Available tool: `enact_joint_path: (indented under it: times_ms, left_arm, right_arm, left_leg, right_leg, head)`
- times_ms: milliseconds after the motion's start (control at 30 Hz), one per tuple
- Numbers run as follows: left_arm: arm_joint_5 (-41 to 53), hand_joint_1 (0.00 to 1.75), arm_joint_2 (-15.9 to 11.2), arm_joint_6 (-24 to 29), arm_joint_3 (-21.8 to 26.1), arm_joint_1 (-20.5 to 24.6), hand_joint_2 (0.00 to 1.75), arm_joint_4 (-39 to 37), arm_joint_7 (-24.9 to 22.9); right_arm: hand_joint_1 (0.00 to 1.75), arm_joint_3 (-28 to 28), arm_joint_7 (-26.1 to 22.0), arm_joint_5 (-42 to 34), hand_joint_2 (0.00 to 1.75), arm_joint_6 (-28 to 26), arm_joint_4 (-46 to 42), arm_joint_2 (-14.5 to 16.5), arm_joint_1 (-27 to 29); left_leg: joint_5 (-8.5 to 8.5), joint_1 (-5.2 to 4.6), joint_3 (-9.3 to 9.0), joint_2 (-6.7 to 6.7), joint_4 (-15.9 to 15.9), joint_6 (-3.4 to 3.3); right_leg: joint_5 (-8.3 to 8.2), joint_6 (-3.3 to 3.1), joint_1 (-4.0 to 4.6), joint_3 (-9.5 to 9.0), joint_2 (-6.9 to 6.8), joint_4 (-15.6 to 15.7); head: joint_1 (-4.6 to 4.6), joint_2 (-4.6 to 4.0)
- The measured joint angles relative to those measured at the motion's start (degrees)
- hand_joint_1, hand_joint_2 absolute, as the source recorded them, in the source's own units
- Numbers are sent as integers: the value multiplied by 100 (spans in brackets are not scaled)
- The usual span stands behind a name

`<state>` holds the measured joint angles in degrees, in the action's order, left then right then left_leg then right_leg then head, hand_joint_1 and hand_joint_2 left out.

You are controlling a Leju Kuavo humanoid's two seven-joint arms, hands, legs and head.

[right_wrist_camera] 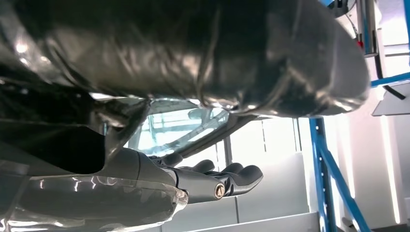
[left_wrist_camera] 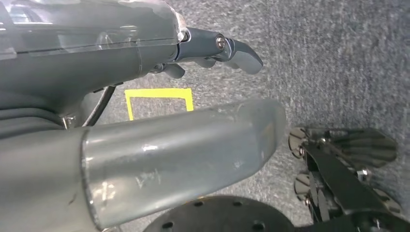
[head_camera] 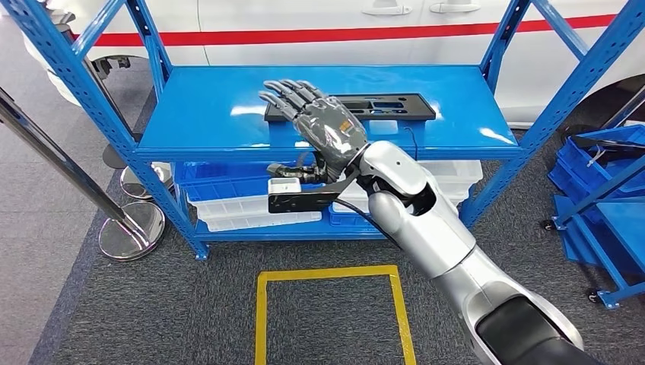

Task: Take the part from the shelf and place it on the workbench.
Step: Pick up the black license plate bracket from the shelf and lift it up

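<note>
Right hand (head_camera: 323, 122) is raised over the blue shelf (head_camera: 205, 114), fingers (head_camera: 285, 95) extended and apart, nothing held. Black part (head_camera: 388, 106) is seen flat on the shelf top just behind it. Left hand (left_wrist_camera: 212, 50) is pointed at carpet, fingers extended, nothing gripped.

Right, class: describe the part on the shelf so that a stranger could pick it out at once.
Find the blue shelf in front of the white vehicle. On its top level, just beyond the raised right hand, lies a flat black part. It is long, with cut-out openings, unlike the pale bins on the level below.
</note>
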<state>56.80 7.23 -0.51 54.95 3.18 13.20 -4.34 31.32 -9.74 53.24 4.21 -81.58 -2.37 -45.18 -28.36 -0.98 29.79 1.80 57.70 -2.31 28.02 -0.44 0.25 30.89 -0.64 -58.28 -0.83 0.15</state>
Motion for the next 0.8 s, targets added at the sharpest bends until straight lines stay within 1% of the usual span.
enact_joint_path:
  times_ms: [133, 200, 233, 267, 300, 333, 367, 400, 433, 467, 500, 533, 567, 600, 633, 700, 733, 767, 800]
  left_arm:
    - [39, 0, 5, -41, -1, 7, 0, 0, 40]
    - [62, 0, 20, -53, -2, 12, 0, 0, 51]
    - [74, 0, 30, -55, -2, 15, 0, 0, 57]
    - [87, 0, 40, -56, -2, 18, 0, 0, 63]
    - [96, 0, 47, -56, -2, 19, 0, 0, 66]
    - [108, 0, 49, -56, -2, 21, 0, 0, 67]
    - [120, 0, 51, -56, -2, 22, 0, 0, 68]
    - [132, 0, 52, -56, -2, 21, 0, 0, 69]
    - [141, 0, 54, -55, -2, 20, 0, 0, 73]
    - [149, 0, 57, -55, -1, 17, 0, 0, 79]
    - [155, 0, 61, -54, -1, 14, 0, 0, 87]
    - [159, 0, 65, -54, -1, 13, 0, 0, 96]
    - [162, 0, 68, -54, -2, 18, 0, 0, 105]
    - [163, 0, 71, -54, -2, 25, 0, 0, 114]
    - [164, 0, 74, -54, -2, 35, 0, 0, 121]
    - [174, 0, 78, -54, -2, 51, 0, 1, 131]
    - [179, 0, 79, -54, -2, 54, 0, 2, 134]
    - [185, 0, 80, -54, -2, 56, 0, 2, 138]
    - [188, 0, 82, -54, -2, 54, 0, 2, 139]
  right_arm:
    - [0, -13, -11, -32, 0, -32, -37, -88, 39]
    - [0, -29, -13, -32, 0, -32, -48, -111, 40]
    - [0, -43, -13, -32, 0, -32, -57, -126, 36]
    - [0, -60, -13, -31, 0, -31, -68, -147, 36]
    - [0, -74, -13, -31, 0, -30, -78, -169, 45]
    - [0, -85, -14, -30, 0, -29, -83, -191, 62]
    - [0, -92, -14, -30, 0, -28, -84, -213, 90]
    - [0, -96, -14, -29, 0, -27, -84, -230, 118]
    - [0, -102, -14, -28, 0, -27, -84, -249, 138]
    - [0, -111, -14, -28, 0, -27, -85, -267, 146]
    - [0, -121, -14, -28, 0, -27, -85, -280, 148]
    - [0, -130, -14, -28, 0, -27, -85, -296, 145]
    - [0, -137, -15, -27, 0, -27, -88, -307, 140]
    - [0, -139, -17, -26, 0, -27, -93, -315, 142]
    - [0, -141, -19, -24, 0, -26, -99, -325, 145]
    - [0, -157, -18, -19, 0, -27, -119, -345, 154]
    - [0, -169, -19, -18, 0, -28, -129, -357, 149]
    - [0, -181, -19, -17, 0, -29, -140, -366, 140]
    - [0, -187, -21, -17, 0, -29, -149, -369, 136]
  left_leg:
    - [-1, -23, 39, 0, 26, -25]
    - [39, 10, 17, 5, -47, -67]
    - [63, 30, 0, 11, -92, -92]
    - [84, 51, -15, 19, -130, -114]
    - [92, 56, -21, 27, -146, -125]
    - [90, 58, -20, 30, -148, -134]
    - [81, 60, -22, 29, -146, -136]
    - [65, 63, -31, 26, -142, -132]
    - [40, 68, -50, 23, -134, -122]
    - [0, 78, -85, 21, -122, -100]
    - [-48, 87, -126, 20, -108, -68]
    - [-98, 85, -152, 24, -90, -30]
    - [-145, 81, -170, 29, -71, 12]
    - [-177, 73, -173, 38, -60, 49]
    - [-197, 65, -172, 52, -58, 82]
    - [-247, 72, -206, 69, -59, 146]
    - [-293, 81, -192, 42, 17, 180]
    - [-369, 94, -108, 0, 206, 214]
    - [-469, 110, 71, -54, 523, 242]
  right_leg:
    - [-25, 40, -9, 24, 1, 12]
    - [-10, 68, 3, 32, 8, -4]
    - [42, 87, 6, 77, 16, -93]
    - [151, 105, 4, 188, 28, -307]
    - [295, 124, -13, 365, 38, -637]
    - [445, 142, -30, 600, 44, -1038]
    - [544, 159, -50, 829, 47, -1408]
    - [536, 175, -73, 994, 47, -1622]
    - [406, 189, -93, 1059, 45, -1624]
    - [161, 197, -111, 998, 40, -1377]
    - [-116, 201, -127, 864, 22, -986]
    - [-304, 198, -119, 716, 0, -625]
    - [-390, 174, -113, 587, -17, -327]
    - [-380, 144, -99, 529, -26, -184]
    - [-317, 104, -77, 510, -17, -154]
    - [-263, 23, -82, 474, 25, -119]
    - [-234, -18, -93, 430, 42, -105]
    - [-206, -56, -109, 376, 55, -86]
    - [-173, -84, -117, 322, 63, -71]
  head:
    - [0, 0]
    - [-1, 0]
    - [-1, 0]
    - [-1, 0]
    - [-1, 0]
    - [-1, 0]
    - [-1, 0]
    - [0, 0]
    - [-1, 0]
    - [-1, 0]
    - [-1, 0]
    - [-2, 0]
    - [-1, 0]
    - [-2, 0]
    - [-1, 0]
    - [-3, 0]
    - [-4, 0]
    - [-4, 0]
    - [-2, 0]
